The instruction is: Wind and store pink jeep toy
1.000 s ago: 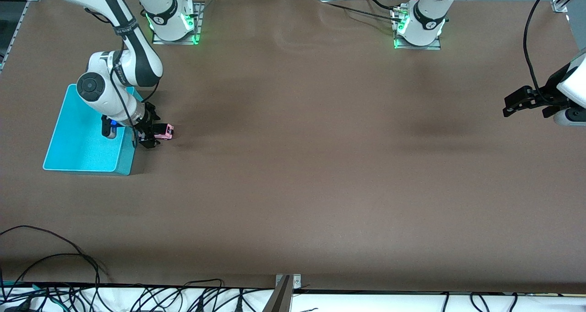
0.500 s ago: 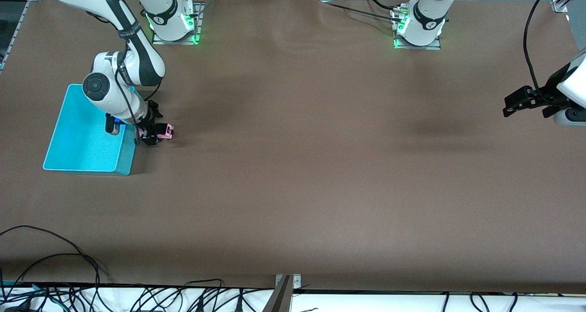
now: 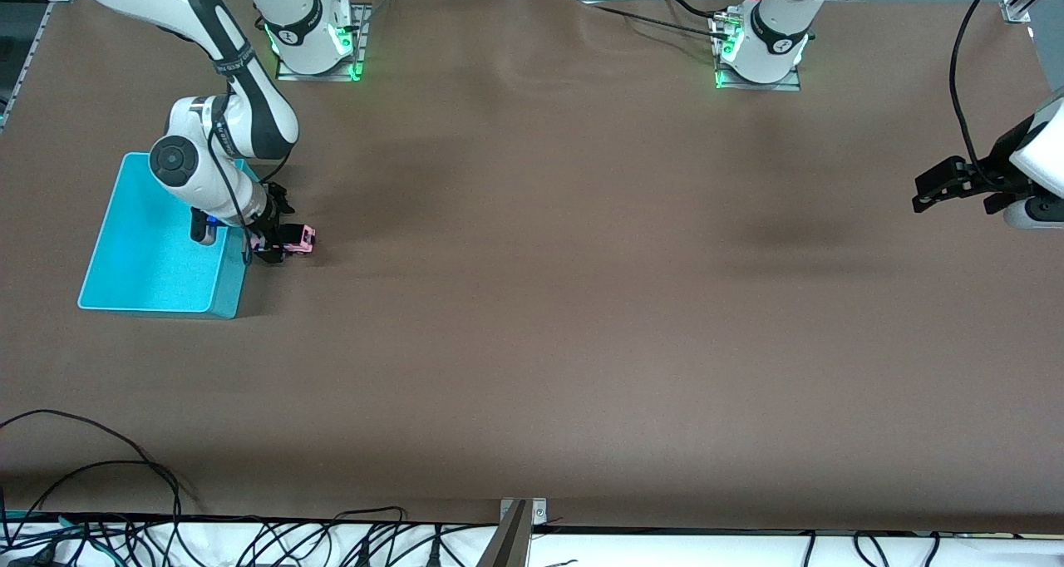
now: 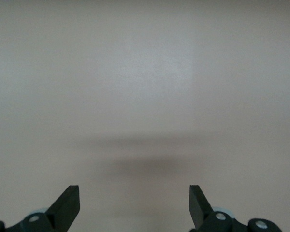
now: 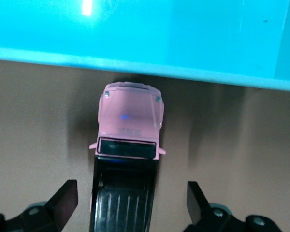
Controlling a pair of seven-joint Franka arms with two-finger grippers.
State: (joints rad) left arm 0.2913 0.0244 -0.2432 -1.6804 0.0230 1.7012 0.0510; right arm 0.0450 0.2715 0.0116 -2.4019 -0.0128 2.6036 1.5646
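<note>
The pink jeep toy stands on the brown table beside the turquoise bin, on the bin's side toward the left arm's end. My right gripper is low over it. In the right wrist view the jeep has a pink hood facing the bin wall and a black roof. The right gripper is open, with its fingers either side of the roof and a gap on each side. My left gripper waits open and empty over bare table at the left arm's end.
Cables run along the table edge nearest the camera. The two arm bases stand along the farthest edge. A wide stretch of bare brown table lies between the arms.
The right arm's wrist and elbow have shifted slightly over the bin's edge. The jeep has stayed in the same place. The left arm has not moved.
</note>
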